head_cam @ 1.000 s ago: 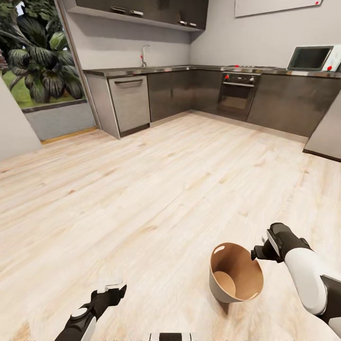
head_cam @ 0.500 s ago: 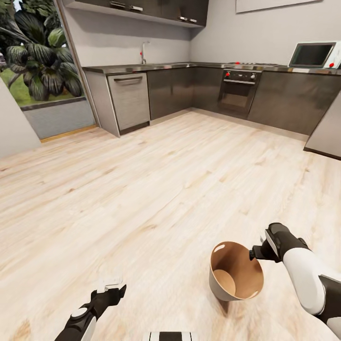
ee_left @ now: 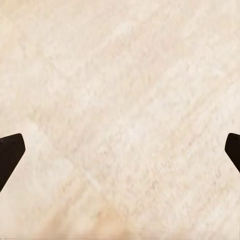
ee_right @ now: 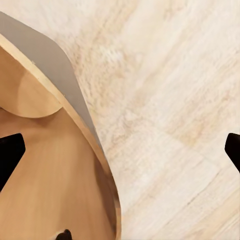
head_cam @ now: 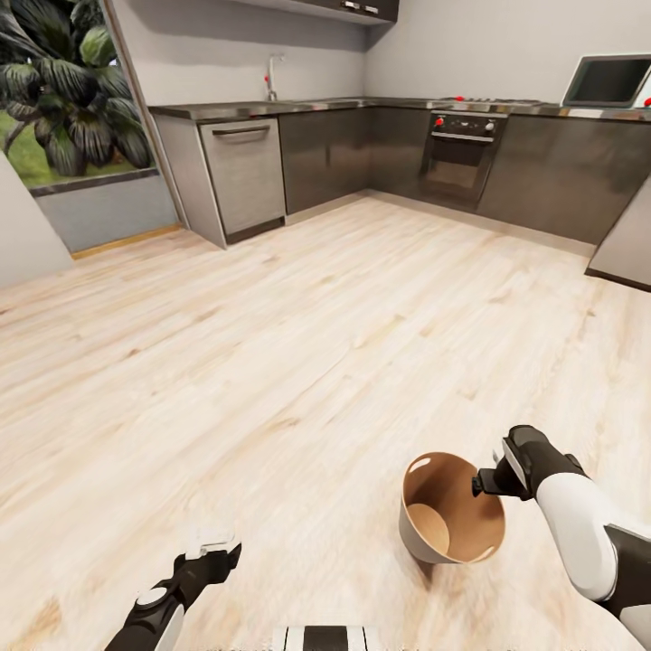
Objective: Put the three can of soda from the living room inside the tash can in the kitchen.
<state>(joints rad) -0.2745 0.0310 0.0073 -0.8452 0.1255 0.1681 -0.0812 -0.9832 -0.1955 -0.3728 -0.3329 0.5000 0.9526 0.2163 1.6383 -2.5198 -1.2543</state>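
Nearest the camera in the head view, at about seven o'clock, the left gripper (head_cam: 210,548) hung low over the pale wood floor (head_cam: 298,344); its wrist view showed the two dark fingertips (ee_left: 10,155) far apart with only floorboards between them, so its jaws stood apart and held nothing. At about five o'clock the right gripper (head_cam: 482,482) met the rim of the tash can (head_cam: 452,511), which was tilted with its brown inside open to the camera. In the right wrist view the rim and wall of the can (ee_right: 60,150) ran between the widely spaced fingertips (ee_right: 10,152); whether the jaws clamped the rim I could not tell. Farther off, from eleven to one o'clock, the kitchen's dark cabinets (head_cam: 334,163), dishwasher (head_cam: 242,172), oven (head_cam: 459,158) and microwave (head_cam: 608,83) lined the wall.
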